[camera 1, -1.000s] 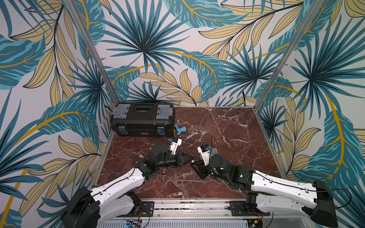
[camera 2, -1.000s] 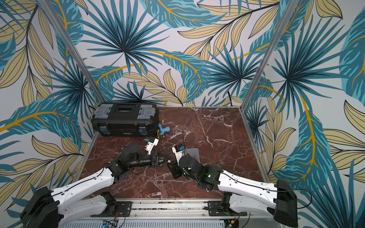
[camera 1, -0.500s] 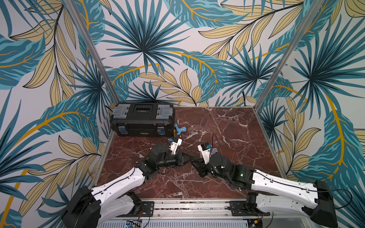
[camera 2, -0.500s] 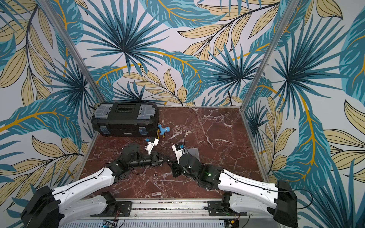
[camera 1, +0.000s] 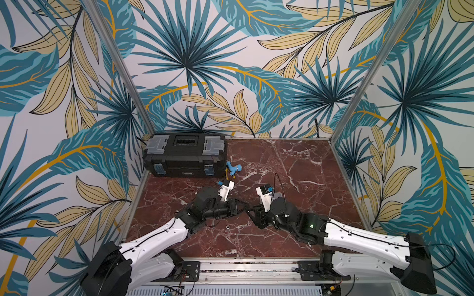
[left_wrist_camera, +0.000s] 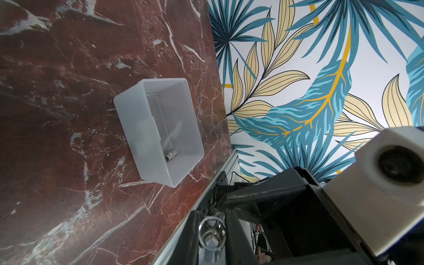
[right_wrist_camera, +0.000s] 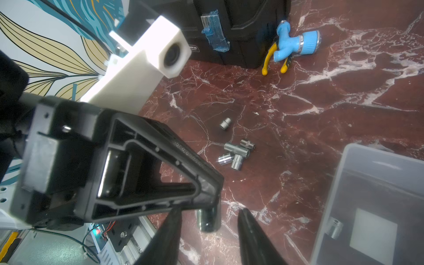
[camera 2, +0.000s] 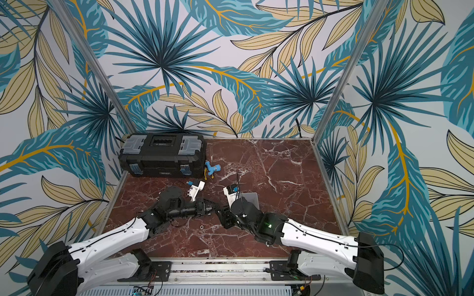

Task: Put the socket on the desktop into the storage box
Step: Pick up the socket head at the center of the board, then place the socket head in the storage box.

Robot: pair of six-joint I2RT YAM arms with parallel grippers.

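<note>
Jaws of the left gripper clamp a chrome cylindrical socket above the red-brown marble-patterned desktop. The right gripper has its jaws parted either side of it, not touching. Beside the right gripper sits the pale grey plastic storage box, a second socket inside.

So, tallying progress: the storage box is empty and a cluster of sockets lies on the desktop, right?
Not empty: the storage box holds one socket, as the left wrist view shows. The cluster of sockets does lie on the desktop.
</note>
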